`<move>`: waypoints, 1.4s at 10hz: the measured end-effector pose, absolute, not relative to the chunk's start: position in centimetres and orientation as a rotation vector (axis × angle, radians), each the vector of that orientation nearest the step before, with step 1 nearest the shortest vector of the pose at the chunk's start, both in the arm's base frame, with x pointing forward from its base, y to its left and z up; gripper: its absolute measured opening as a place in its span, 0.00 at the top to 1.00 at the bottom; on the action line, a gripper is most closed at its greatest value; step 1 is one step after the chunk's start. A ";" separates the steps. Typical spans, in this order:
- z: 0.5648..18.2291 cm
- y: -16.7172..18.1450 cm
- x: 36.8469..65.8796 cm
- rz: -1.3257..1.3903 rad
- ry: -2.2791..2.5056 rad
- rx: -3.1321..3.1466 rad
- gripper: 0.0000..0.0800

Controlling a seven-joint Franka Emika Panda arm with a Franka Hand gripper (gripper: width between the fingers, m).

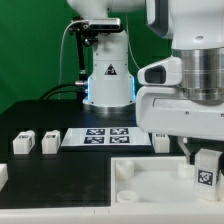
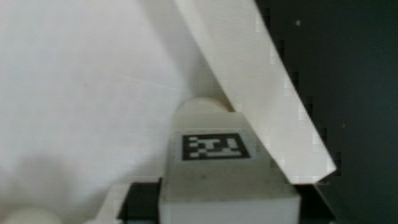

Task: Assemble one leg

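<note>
So the arm is down at the exterior view's right, with the gripper (image 1: 205, 160) pinching the leg (image 1: 205, 172) between its fingers. You can see the tag on the leg's face just below the fingertips. It's standing in the big white tray (image 1: 150, 185), close to the corner on that side. In the wrist view the leg (image 2: 214, 150) sits dead centre with its tag facing the camera, and the tray's raised edge (image 2: 258, 90) runs diagonally right behind it. I can't tell how far the leg is already screwed into its socket, it's too cropped and blurry.

Progress-wise, I'd say the pick-up is done and the leg has been carried to the tray and seated in its corner socket, so what's left is to finish screwing it in. Three more little blocks (image 1: 24, 143) are sitting untouched on the black table (image 1: 60, 185), beside the marker board (image 1: 108, 135).
</note>
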State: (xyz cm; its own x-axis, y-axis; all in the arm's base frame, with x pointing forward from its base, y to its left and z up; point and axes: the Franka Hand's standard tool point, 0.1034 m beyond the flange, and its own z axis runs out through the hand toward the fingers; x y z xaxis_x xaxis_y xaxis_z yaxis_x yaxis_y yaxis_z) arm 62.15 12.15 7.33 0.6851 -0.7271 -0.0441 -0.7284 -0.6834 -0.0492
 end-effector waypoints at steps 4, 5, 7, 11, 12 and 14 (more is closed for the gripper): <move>7.3 12.0 62.6 0.122 2.180 -2.085 0.63; 7.3 12.1 62.6 0.123 2.193 -2.071 0.63; 7.3 12.1 62.6 0.124 2.159 -2.103 0.54; 7.0 11.7 62.7 0.054 1.561 -2.558 0.19; 7.0 11.7 62.7 0.042 1.411 -2.643 0.19; 7.0 11.7 62.7 0.024 1.194 -2.746 0.19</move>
State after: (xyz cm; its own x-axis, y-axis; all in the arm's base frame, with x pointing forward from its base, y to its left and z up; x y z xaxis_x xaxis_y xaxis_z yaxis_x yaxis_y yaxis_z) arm 62.65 11.69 7.00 0.6838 -0.7260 -0.0729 -0.7284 -0.6731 -0.1278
